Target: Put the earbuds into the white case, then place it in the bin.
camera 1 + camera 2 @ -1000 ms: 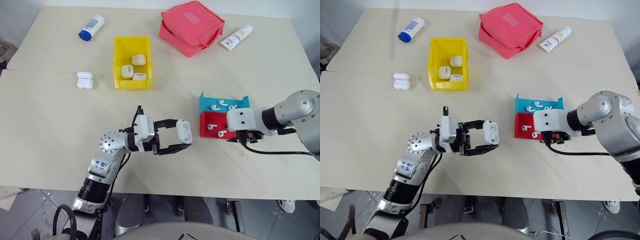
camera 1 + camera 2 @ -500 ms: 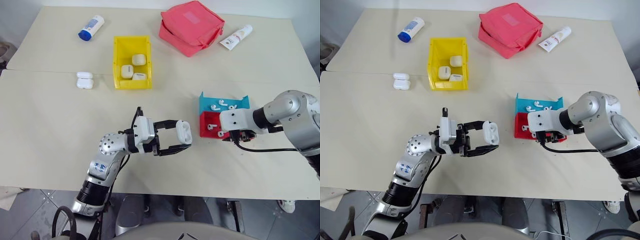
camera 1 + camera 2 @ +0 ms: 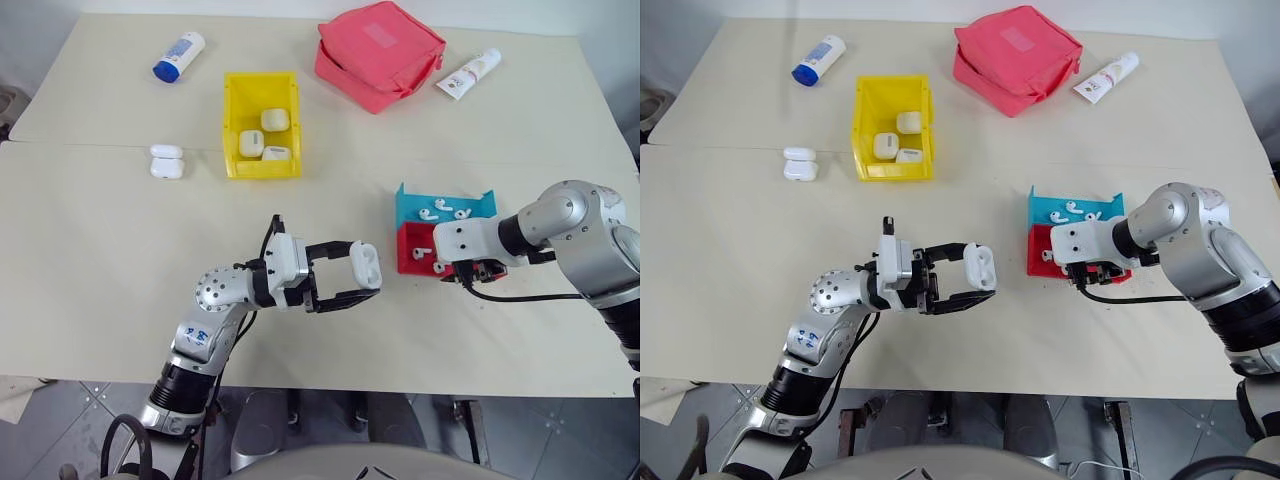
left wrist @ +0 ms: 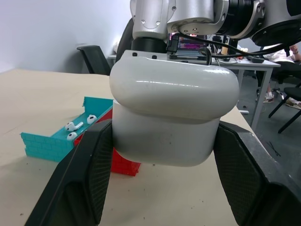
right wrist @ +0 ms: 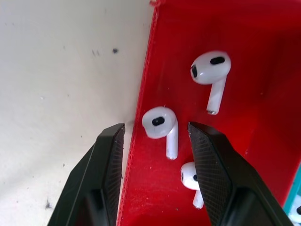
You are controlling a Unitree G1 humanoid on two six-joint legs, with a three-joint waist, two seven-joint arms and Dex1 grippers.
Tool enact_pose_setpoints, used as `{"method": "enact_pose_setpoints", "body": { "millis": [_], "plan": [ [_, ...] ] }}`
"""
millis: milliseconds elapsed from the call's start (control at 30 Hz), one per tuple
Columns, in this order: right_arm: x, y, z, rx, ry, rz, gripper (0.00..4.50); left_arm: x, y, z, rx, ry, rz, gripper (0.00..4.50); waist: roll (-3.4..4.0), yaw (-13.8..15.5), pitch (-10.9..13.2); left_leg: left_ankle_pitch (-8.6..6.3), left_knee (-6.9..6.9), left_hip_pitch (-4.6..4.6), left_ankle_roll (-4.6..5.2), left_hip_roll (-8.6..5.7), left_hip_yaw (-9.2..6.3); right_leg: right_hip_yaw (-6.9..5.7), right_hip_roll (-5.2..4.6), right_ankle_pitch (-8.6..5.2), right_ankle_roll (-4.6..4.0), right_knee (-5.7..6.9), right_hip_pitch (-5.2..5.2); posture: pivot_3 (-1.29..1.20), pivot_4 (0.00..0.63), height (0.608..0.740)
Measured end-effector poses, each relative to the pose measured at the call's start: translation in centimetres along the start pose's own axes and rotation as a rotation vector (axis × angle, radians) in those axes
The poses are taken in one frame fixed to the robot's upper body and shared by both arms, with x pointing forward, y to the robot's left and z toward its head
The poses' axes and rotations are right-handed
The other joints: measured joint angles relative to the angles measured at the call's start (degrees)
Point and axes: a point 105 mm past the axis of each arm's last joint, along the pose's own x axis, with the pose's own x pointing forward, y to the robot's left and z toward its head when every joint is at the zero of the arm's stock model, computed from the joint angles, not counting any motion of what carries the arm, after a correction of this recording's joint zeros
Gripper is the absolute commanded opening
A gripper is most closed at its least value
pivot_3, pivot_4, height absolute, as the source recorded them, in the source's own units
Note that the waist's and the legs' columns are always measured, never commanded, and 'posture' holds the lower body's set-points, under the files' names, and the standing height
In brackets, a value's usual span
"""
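- Earbuds (image 5: 160,123) lie in the red tray (image 3: 412,262); I keep my right end effector (image 5: 155,174) open, straddling one bud and ready to pinch it.
- My left end effector (image 3: 352,278) grips the white case (image 3: 366,263) above the worktop (image 3: 120,250), close to the tray for loading.
- Yellow bin (image 3: 262,101) waits beyond.

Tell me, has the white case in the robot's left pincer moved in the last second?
No. The white case sits clamped in the left pincer, just as far from the red tray as before.

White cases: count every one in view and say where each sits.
5: one white case held in the left gripper, three in the yellow bin, one on the table left of it. None seem hidden.
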Motion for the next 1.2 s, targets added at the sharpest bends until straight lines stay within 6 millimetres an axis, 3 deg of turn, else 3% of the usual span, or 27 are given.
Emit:
{"method": "enact_pose_setpoints", "body": {
  "millis": [400, 500, 633, 1033, 1200],
  "plan": [
    [0.1, -0.4, 0.7, -0.009, -0.022, -0.005, 2.2, 0.0, 0.1, 0.0, -0.001, 0.003, 0.007, 2.82, 0.0, -0.01, 0.0, 0.0, 0.0, 0.0, 0.0, 0.0, -0.02, -0.01, 0.0, 0.0, 0.0, 0.0, 0.01, 0.0, 0.15, 0.74],
    [0.2, -0.3, 0.7, -0.009, -0.021, -0.003, 1.64, -0.1, 0.1, 0.0, -0.002, 0.005, 0.007, 2.82, 0.0, -0.01, 0.0, 0.0, 0.0, 0.0, 0.0, 0.0, -0.02, -0.02, 0.0, 0.0, 0.0, 0.0, 0.01, 0.0, 0.15, 0.74],
    [0.2, -0.3, 0.7, -0.01, -0.02, -0.002, 0.5, -0.1, 0.1, -0.1, -0.002, 0.006, 0.007, 2.82, 0.0, -0.02, 0.0, 0.0, 0.0, 0.0, 0.0, 0.0, -0.02, -0.01, 0.0, 0.0, 0.0, 0.0, 0.01, 0.0, 0.15, 0.74],
    [0.0, -0.5, 1.1, 0.023, -0.061, -0.01, 0.5, -0.1, 0.1, 0.0, -0.002, 0.008, 0.008, 2.82, 0.0, -0.02, 0.0, 0.0, 0.0, 0.0, 0.0, 0.0, -0.04, -0.03, -0.01, 0.0, 0.0, -0.01, 0.04, 0.0, 0.15, 0.74],
    [-2.4, -1.0, 2.6, 0.127, -0.208, -0.083, 0.5, -0.1, 0.3, -0.2, -0.006, 0.014, -0.002, 2.82, 0.0, 0.14, 0.0, 0.0, 0.01, 0.0, 0.0, 0.0, -0.18, -0.06, -0.02, 0.0, 0.0, -0.04, 0.13, 0.0, 0.15, 0.74]
  ]
}}
